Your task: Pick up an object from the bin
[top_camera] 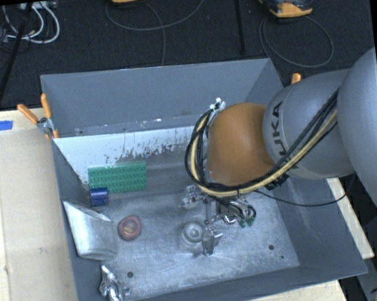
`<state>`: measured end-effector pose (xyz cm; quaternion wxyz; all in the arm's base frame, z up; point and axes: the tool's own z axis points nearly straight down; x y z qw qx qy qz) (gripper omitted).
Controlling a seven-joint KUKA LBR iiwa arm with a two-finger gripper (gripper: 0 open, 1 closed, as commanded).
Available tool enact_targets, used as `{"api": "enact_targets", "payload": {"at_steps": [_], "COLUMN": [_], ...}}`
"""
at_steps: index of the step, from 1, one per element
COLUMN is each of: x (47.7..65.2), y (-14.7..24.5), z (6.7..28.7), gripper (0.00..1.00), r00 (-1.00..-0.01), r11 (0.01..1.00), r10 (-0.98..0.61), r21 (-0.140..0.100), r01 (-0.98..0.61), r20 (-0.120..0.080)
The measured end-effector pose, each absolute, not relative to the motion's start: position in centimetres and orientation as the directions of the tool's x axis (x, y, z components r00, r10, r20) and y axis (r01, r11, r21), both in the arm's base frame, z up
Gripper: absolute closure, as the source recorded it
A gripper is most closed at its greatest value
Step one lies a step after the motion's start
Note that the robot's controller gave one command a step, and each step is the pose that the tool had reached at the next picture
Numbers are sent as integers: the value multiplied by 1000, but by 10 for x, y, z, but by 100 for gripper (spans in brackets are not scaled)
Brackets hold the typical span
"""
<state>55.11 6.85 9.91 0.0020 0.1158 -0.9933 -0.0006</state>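
Gripper (211,236) sits low over the bin (154,92) floor; its width cannot be told. A silver cap (192,233) lies just beside it, a red disc (129,227) farther out. An off-centre closure would likely push the cap away.

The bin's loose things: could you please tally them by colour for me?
Green: 1, flat studded plate
Blue: 1, small block
Reddish brown: 1, round ring
Silvery or clear: 3, bent sheet, crumpled scrap, round piece beside the gripper
Total: 6
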Motion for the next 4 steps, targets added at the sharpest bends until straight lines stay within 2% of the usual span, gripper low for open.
{"api": "enact_targets", "payload": {"at_steps": [1, 2, 3, 4], "x": [555, 556, 557, 557], "y": [60, 61, 61, 62], "z": [72, 73, 75, 113], "gripper": [0, 0, 100, 100], "r00": [-948, -948, -948, -948], "r11": [948, 948, 948, 948], "r10": [-317, -317, -318, -318], "r21": [2, 1, 1, 0], "r01": [-317, -317, -318, -318], "r20": [-2, -1, 1, -3]}}
